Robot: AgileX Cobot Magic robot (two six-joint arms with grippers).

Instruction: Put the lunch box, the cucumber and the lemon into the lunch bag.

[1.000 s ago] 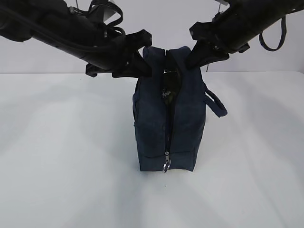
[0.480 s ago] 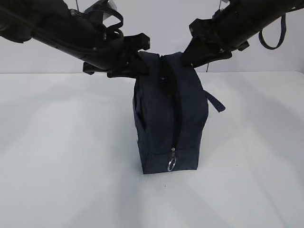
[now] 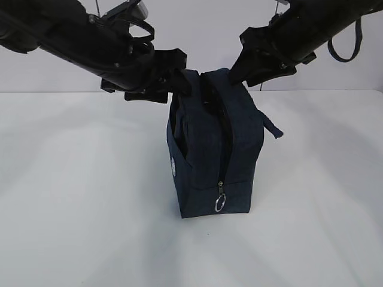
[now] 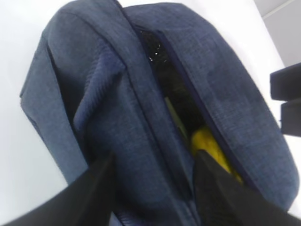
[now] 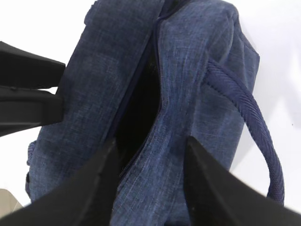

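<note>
The navy lunch bag [image 3: 209, 149] stands upright on the white table, its top zip slit narrowly parted. Through the slit in the left wrist view the yellow lemon [image 4: 207, 143] shows inside the bag [image 4: 94, 94]. The lunch box and the cucumber are hidden. My left gripper [image 3: 173, 81] sits at the bag's top left edge, open, its jaws [image 4: 153, 188] astride one side of the rim. At the top right edge my right gripper [image 3: 239, 69] is open too, its jaws [image 5: 150, 183] astride the other rim flap of the bag [image 5: 197, 70].
A loop handle [image 5: 249, 122] hangs down the bag's right side. The zipper's metal ring pull [image 3: 219, 203] dangles low on the front end. White table [image 3: 78, 197] lies all round the bag, with a pale wall behind.
Both grippers went from shut on the bag's rims to open. The wide-held mouth has closed to a narrow slit, and the bag has sagged and turned slightly.
</note>
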